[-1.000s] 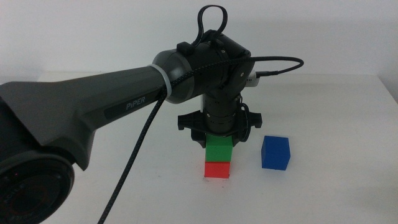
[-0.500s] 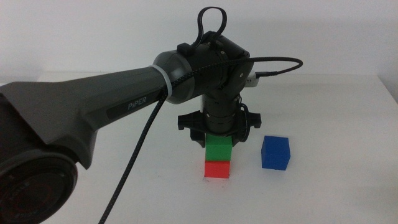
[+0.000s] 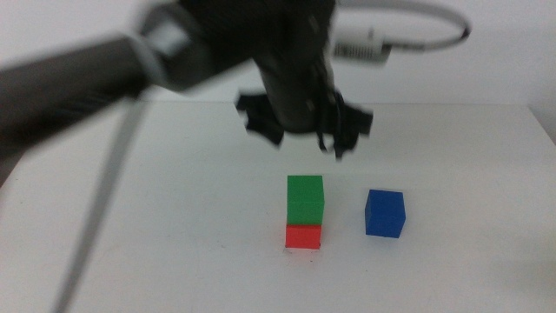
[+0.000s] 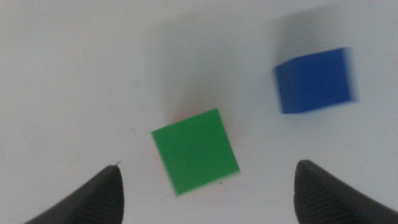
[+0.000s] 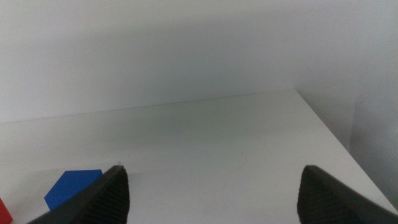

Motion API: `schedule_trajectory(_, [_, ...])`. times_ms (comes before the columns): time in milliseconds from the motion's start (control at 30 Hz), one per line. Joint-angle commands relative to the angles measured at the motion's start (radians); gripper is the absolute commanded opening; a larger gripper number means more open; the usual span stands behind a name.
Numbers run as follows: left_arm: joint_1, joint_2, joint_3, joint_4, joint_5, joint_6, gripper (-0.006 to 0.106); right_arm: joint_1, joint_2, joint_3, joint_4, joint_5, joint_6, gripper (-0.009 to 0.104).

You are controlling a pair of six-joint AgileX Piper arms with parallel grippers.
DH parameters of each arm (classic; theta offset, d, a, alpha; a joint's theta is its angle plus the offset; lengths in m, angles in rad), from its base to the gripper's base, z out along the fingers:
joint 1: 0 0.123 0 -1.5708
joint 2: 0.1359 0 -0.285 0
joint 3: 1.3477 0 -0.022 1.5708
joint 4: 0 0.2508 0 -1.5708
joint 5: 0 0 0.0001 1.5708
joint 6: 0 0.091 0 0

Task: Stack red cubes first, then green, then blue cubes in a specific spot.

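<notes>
A matte green cube [image 3: 305, 199] sits squarely on the red cube [image 3: 303, 236]. The left gripper [image 3: 306, 130] hangs above them, jaws wide and empty; a blue cube [image 3: 385, 213] stands beside the stack

I see the left arm [image 3: 104, 69] as dark grey, motion-blurred, a pale cable [image 3: 408, 22] looping off its black wrist; jaw tips dark, pointed.

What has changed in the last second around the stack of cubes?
The left gripper has let go of the green cube and risen above it, jaws open and empty. The green cube stays on the red cube, and the blue cube stays beside the stack on the table. The right gripper waits off to the side, open.
</notes>
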Motion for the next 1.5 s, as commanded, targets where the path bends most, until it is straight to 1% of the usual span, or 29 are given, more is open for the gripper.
schedule_trajectory(0, [0.0, -0.132, -0.013, -0.015, 0.027, 0.17, 0.094, -0.008, -0.004, 0.003, -0.01, -0.01, -0.007, 0.093])
schedule_trajectory(33, [0.0, -0.183, -0.008, -0.031, 0.027, 0.266, 0.094, -0.008, -0.004, 0.003, -0.01, -0.01, -0.007, 0.093])
schedule_trajectory(133, [0.0, -0.347, 0.068, -0.159, 0.027, 0.46, 0.094, -0.008, -0.004, 0.003, -0.01, -0.01, -0.007, 0.093])
schedule_trajectory(200, [0.0, -0.494, 0.174, -0.254, 0.004, 0.527, 0.094, -0.008, -0.004, 0.003, -0.01, -0.01, -0.007, 0.093])
schedule_trajectory(233, [0.0, -0.566, 0.24, -0.293, -0.059, 0.552, 0.094, -0.008, -0.004, 0.003, -0.01, -0.01, -0.007, 0.093])
schedule_trajectory(267, [0.0, -0.619, 0.291, -0.306, -0.091, 0.555, 0.094, -0.008, -0.004, 0.003, -0.01, -0.01, -0.007, 0.093])
schedule_trajectory(333, [0.0, -0.741, 0.403, -0.304, -0.125, 0.551, 0.094, -0.008, -0.004, 0.003, -0.01, -0.01, -0.007, 0.093])
schedule_trajectory(467, [0.0, -0.953, 0.579, -0.256, -0.144, 0.49, 0.094, -0.008, -0.004, 0.003, -0.01, -0.01, -0.007, 0.093])
schedule_trajectory(600, [0.0, -1.111, 0.685, -0.251, -0.192, 0.458, 0.094, -0.008, -0.004, 0.003, -0.01, -0.01, -0.007, 0.093])
schedule_trajectory(667, [0.0, -1.154, 0.708, -0.229, -0.188, 0.411, 0.094, -0.008, -0.004, 0.003, -0.01, -0.01, -0.007, 0.093])
schedule_trajectory(767, [0.0, -1.165, 0.708, -0.198, -0.159, 0.389, 0.094, -0.008, -0.004, 0.003, -0.01, -0.01, -0.007, 0.093])
schedule_trajectory(1000, [0.0, -1.163, 0.708, -0.203, -0.166, 0.387, 0.094, -0.008, -0.004, 0.003, -0.01, -0.01, -0.007, 0.093])
schedule_trajectory(1133, [0.0, -1.163, 0.708, -0.176, -0.168, 0.394, 0.094, -0.008, -0.004, 0.003, -0.01, -0.01, -0.007, 0.093])
schedule_trajectory(1467, [0.0, -1.163, 0.708, -0.163, -0.175, 0.394, 0.094, -0.008, -0.004, 0.003, -0.01, -0.014, -0.007, 0.093])
